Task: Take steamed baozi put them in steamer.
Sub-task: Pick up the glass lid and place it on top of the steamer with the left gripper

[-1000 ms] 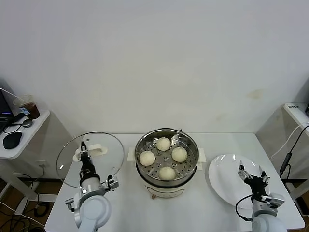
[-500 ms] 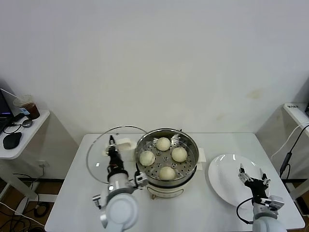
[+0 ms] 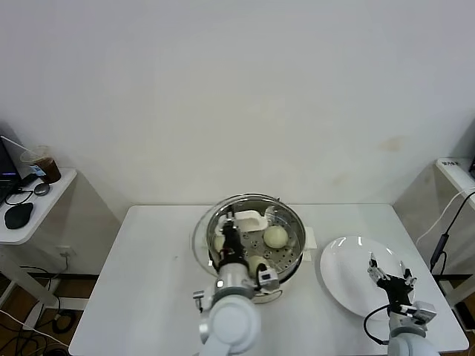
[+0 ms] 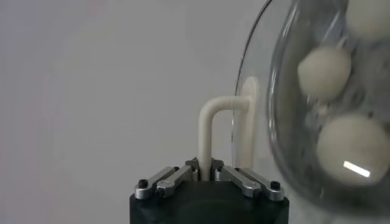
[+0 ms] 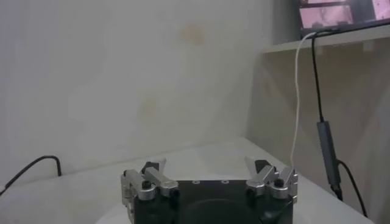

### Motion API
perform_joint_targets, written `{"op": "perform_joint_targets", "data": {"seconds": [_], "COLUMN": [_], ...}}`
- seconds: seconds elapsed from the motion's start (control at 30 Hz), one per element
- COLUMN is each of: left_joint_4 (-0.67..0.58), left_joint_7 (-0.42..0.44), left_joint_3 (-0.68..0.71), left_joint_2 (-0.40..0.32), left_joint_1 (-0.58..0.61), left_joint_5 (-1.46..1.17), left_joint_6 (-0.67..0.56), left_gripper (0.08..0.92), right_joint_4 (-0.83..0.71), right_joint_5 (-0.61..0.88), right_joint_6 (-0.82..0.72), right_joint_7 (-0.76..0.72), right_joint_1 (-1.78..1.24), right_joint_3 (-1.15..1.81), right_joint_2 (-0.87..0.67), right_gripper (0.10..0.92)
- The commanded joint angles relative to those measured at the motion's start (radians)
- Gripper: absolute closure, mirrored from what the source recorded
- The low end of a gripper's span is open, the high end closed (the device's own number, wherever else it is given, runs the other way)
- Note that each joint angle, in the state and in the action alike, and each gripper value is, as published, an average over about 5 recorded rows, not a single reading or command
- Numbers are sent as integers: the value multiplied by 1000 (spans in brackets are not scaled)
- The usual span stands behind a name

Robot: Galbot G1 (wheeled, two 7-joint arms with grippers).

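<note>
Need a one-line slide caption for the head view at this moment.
Left gripper holds the glass lid by its white handle over the steamer of baozi; right gripper idles open above the white plate.

Even, bright, diffuse light fills the head view, with only soft shadows under the steamer (image 3: 256,241). In the left wrist view the glass lid (image 4: 268,109) and baozi (image 4: 324,72) are blurred, with a small glare streak.

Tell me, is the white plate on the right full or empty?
Empty. The white plate shows only its bare surface in the head view; the right gripper hovers open over it, holding nothing.
</note>
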Motion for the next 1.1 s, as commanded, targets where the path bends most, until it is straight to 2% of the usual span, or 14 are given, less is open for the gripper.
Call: {"op": "perform_joint_targets", "data": {"seconds": [0.03, 0.23, 0.37, 1.1], "left_joint_4": [95, 206, 254, 302], "left_joint_7": [-56, -143, -169, -131], "left_joint_3": [105, 113, 107, 75], "left_joint_2": [-21, -21, -21, -20], "left_joint_1": [-105, -142, -137, -121], "left_joint_5": [-103, -41, 2, 95], "left_joint_6": [3, 3, 2, 2], "left_gripper": [829, 829, 829, 829], "right_joint_4": [-2, -2, -8, -19], "right_joint_5": [-4, -3, -4, -10], "right_joint_6": [1, 2, 5, 9], "right_joint_7": [1, 0, 0, -1], "right_joint_1": [3, 4, 7, 15], "right_joint_3": [4, 11, 11, 5], "right_joint_2": [3, 6, 8, 19], "right_gripper": [203, 203, 203, 203]}}
